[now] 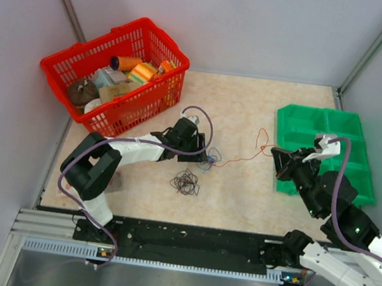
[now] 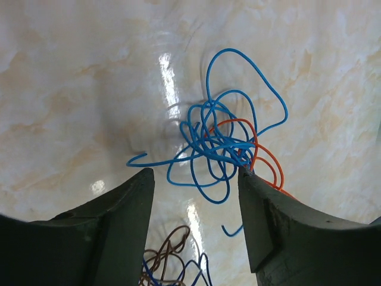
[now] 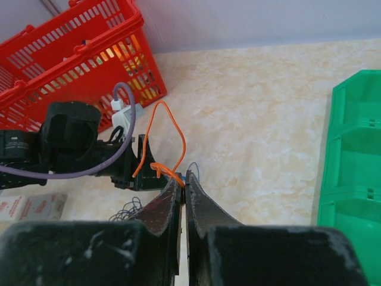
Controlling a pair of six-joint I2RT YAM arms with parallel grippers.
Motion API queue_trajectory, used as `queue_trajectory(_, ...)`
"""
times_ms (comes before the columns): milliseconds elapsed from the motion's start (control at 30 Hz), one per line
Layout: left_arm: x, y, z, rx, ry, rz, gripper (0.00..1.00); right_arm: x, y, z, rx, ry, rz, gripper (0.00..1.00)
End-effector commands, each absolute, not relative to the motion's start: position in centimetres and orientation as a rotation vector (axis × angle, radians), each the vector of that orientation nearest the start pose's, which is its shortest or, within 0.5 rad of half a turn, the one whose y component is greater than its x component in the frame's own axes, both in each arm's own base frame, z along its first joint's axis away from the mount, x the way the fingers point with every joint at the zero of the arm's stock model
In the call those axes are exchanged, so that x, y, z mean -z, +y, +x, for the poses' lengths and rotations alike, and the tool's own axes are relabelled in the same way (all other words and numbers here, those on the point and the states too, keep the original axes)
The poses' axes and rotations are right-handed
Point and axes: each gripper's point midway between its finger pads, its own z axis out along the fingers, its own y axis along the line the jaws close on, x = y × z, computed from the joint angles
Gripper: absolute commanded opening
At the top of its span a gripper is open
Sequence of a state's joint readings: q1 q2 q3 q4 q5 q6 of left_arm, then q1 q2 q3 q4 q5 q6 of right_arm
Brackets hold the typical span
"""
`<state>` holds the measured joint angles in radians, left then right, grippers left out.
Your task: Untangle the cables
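Observation:
A small dark tangle of cables (image 1: 186, 182) lies on the table in front of my left gripper's wrist; it shows brown and blue in the left wrist view (image 2: 169, 262). A blue wire tangle (image 2: 220, 143) lies on the table just beyond my open left gripper (image 2: 195, 173), whose right fingertip (image 2: 250, 185) is at the tangle's edge. An orange wire (image 1: 242, 157) runs from the blue tangle (image 1: 210, 159) to my right gripper (image 1: 275, 154). My right gripper (image 3: 184, 182) is shut on the orange wire (image 3: 172, 128), which loops above the fingertips.
A red basket (image 1: 146, 105) full of items stands at the back left, also in the right wrist view (image 3: 77, 42). A green compartment tray (image 1: 299, 125) lies at the right, partly under my right arm. Grey walls enclose the table.

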<state>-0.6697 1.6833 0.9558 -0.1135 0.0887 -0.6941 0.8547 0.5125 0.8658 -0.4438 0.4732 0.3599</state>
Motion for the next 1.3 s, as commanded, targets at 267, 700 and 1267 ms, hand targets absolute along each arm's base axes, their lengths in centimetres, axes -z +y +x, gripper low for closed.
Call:
queue_trajectory(267, -4.8, -32.3, 33.0, 0.772, 2.474, 0.042, 0.34, -34.5, 12.4, 19.8, -0.556, 1.622, -0.026, 0.0)
queue_trajectory(700, -6.9, -21.6, 32.2, 0.295, 2.423, -0.124, 0.0, -42.0, 3.0, 17.3, -0.346, 1.429, 0.118, 0.0)
queue_trajectory(1267, -7.5, -14.4, 31.3, 0.201, 2.364, -0.254, 0.0, -48.2, -6.4, 11.3, -0.324, 1.209, 0.258, 0.0)
